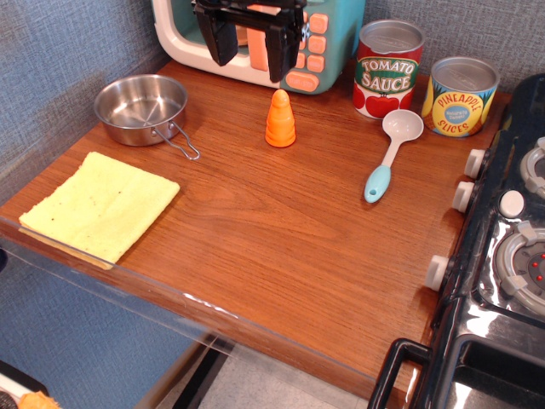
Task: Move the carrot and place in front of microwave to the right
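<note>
Wooden counter (281,230), upright carrot (280,118), "TOMATO SAUCE" can (388,68), gripper (249,49) spread empty above

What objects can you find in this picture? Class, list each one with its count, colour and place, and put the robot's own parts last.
carrot: one, orange, upright on the table in front of the microwave
microwave: one, white frame, teal body, orange buttons, back centre
pan: one, silver, back left
cloth: one, yellow, front left
tomato sauce can: one, red label, right of the microwave
pineapple slices can: one, yellow and blue label, back right
spoon: one, white bowl, teal handle, in front of the cans
stove: one, black, right edge
table: one, brown wood
gripper: one, black, open, raised above the carrot, in front of the microwave
</note>
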Robot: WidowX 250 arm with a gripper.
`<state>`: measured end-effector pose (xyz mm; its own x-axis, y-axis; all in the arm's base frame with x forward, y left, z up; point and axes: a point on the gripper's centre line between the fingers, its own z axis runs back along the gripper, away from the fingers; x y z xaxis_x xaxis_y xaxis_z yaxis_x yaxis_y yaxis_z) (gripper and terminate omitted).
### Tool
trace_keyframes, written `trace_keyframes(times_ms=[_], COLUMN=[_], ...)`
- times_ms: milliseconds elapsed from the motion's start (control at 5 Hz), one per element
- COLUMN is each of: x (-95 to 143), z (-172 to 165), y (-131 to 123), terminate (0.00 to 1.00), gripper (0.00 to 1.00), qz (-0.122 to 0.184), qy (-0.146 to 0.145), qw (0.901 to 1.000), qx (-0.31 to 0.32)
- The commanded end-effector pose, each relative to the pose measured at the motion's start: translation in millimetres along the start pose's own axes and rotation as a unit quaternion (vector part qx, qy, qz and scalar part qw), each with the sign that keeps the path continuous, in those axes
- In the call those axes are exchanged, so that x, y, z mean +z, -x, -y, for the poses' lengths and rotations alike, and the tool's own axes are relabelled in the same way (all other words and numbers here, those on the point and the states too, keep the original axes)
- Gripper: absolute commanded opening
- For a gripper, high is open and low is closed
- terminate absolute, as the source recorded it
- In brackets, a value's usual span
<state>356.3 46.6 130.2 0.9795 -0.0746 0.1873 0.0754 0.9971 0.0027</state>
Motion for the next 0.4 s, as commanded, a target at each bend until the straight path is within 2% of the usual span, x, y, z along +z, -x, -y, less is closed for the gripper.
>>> trace_keyframes(times_ms=[0, 200], x=[26.0, 26.0], z=[6.9, 6.9], y=[10.7, 10.7], terminate=[0.00, 1.00], gripper=[1.00, 1.00], qz=[0.033, 0.033], qy=[-0.011, -0.011], qw=[0.9993, 0.9993], qx=[-0.012, -0.012])
